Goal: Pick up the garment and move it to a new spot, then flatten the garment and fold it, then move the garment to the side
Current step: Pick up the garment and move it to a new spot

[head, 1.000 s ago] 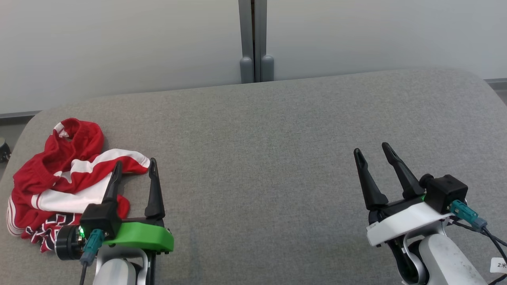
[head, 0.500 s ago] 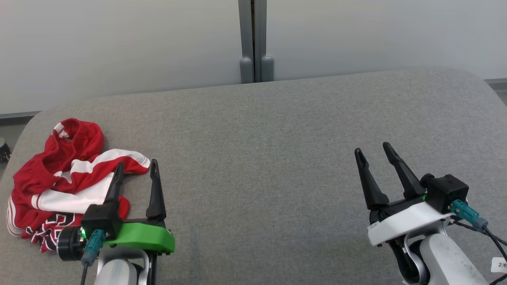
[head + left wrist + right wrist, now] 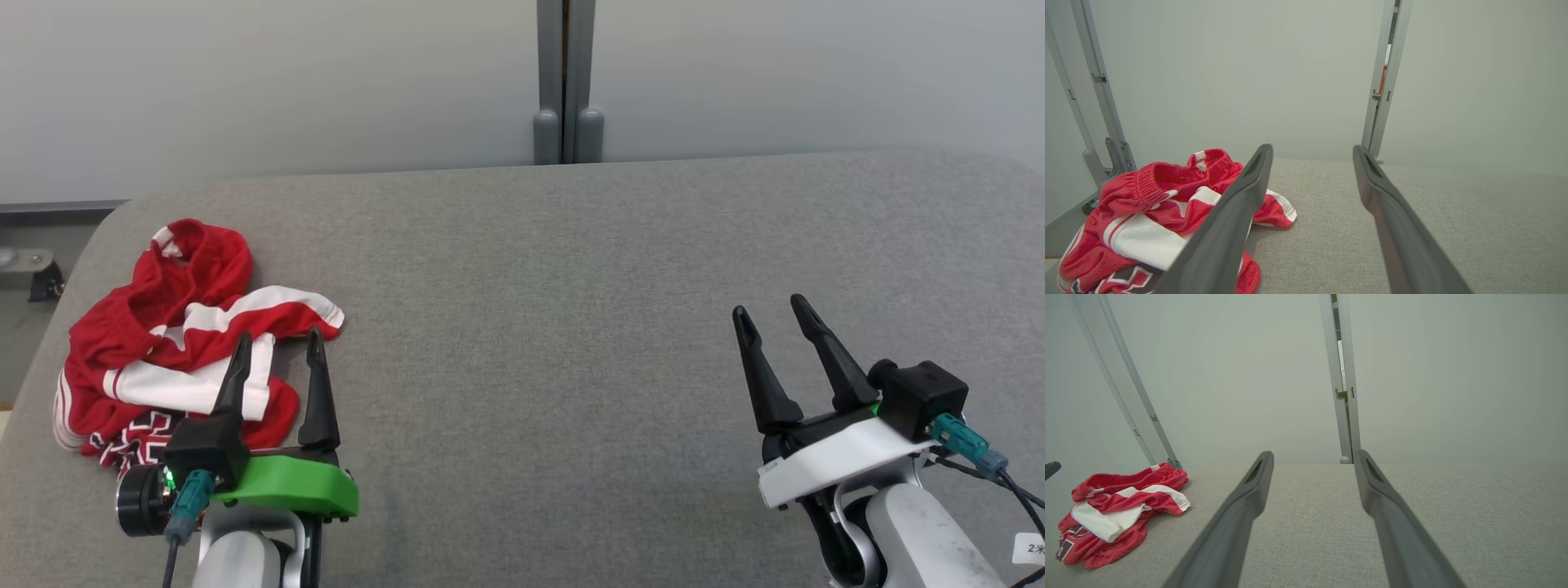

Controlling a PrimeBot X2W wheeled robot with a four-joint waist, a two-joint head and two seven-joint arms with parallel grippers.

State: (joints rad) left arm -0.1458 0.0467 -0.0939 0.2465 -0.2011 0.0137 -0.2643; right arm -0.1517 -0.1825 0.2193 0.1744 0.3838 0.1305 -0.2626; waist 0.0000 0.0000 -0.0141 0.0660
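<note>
The garment (image 3: 163, 343) is a crumpled red piece with white stripes and dark lettering, lying at the left end of the grey table (image 3: 539, 327). It also appears in the left wrist view as the garment (image 3: 1151, 216) and far left in the right wrist view as the garment (image 3: 1114, 510). My left gripper (image 3: 277, 343) hovers at the heap's right edge, open, nothing between its fingers. My right gripper (image 3: 771, 309) stands open over bare table at the right, far from the cloth.
A pale wall with a grey vertical post (image 3: 563, 82) runs behind the table. The table's left edge lies just beyond the garment, with a metal bracket (image 3: 33, 273) past it. Cables (image 3: 996, 482) trail from the right wrist.
The whole head picture has shifted, so the camera turned left; the garment and post sit further right in view. Both grippers stay open and keep their places.
</note>
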